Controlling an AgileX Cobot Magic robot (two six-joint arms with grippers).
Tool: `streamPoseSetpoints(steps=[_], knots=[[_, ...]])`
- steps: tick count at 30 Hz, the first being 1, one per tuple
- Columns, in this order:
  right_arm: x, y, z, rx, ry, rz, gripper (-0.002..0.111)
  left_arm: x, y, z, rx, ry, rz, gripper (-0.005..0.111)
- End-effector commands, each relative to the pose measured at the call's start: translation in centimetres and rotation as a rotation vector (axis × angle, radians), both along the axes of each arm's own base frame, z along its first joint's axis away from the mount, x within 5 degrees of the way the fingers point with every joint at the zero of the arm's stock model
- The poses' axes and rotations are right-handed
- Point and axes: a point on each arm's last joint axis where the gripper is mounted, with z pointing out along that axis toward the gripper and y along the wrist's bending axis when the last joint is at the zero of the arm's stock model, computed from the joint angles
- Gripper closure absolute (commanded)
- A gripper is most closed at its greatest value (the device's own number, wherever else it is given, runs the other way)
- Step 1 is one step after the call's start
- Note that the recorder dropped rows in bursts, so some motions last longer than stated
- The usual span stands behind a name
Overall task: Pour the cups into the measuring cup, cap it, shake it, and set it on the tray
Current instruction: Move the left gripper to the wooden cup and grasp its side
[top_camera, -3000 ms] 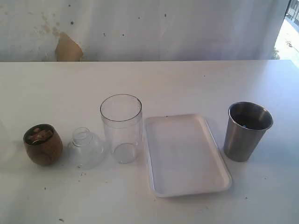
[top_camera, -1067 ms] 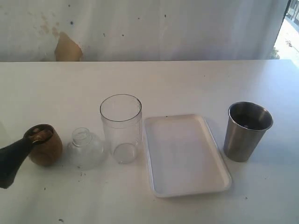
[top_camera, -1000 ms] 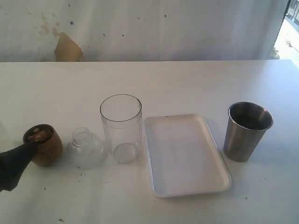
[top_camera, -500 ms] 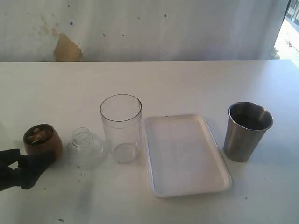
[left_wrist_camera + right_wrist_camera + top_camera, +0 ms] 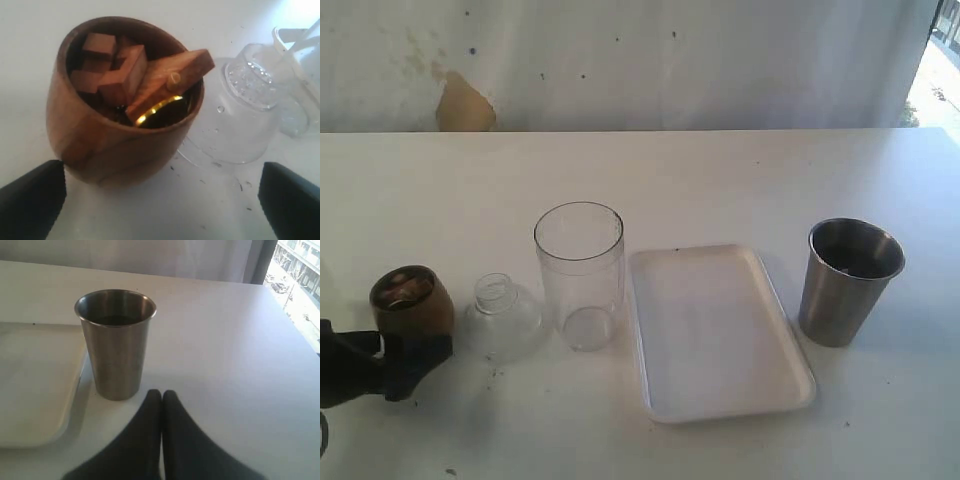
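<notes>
The brown wooden cup, filled with small wooden blocks, stands at the left of the table. My left gripper is open just in front of it, fingers spread wide, touching nothing. The clear domed cap rests beside the wooden cup. To its right stands the tall clear measuring cup, then the white tray. The steel tumbler is at the right. My right gripper is shut and empty just short of the tumbler; the exterior view does not show it.
The white table runs back to a pale wall with a brown patch. Small dark specks lie on the table near the cap. A bright window edge is at the far right.
My left gripper came in from the left edge, sank from well above the wooden cup's rim to low over the table in front of it, and its fingers spread open. Nothing else moved.
</notes>
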Motion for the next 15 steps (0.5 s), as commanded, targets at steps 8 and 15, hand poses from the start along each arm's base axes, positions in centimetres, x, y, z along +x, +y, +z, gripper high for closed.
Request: streamPoseSetpoints(steps=[8, 15], knots=[[0.0, -0.1, -0.1, -0.003, -0.008, -0.008, 0.108, 1.8, -0.2, 0.7, 0.123, -0.201, -0.133, 0.002], [0.0, -0.1, -0.1, -0.003, -0.008, -0.008, 0.108, 2.7, 0.0, 0.6, 0.165, -0.203, -0.134, 0.002]])
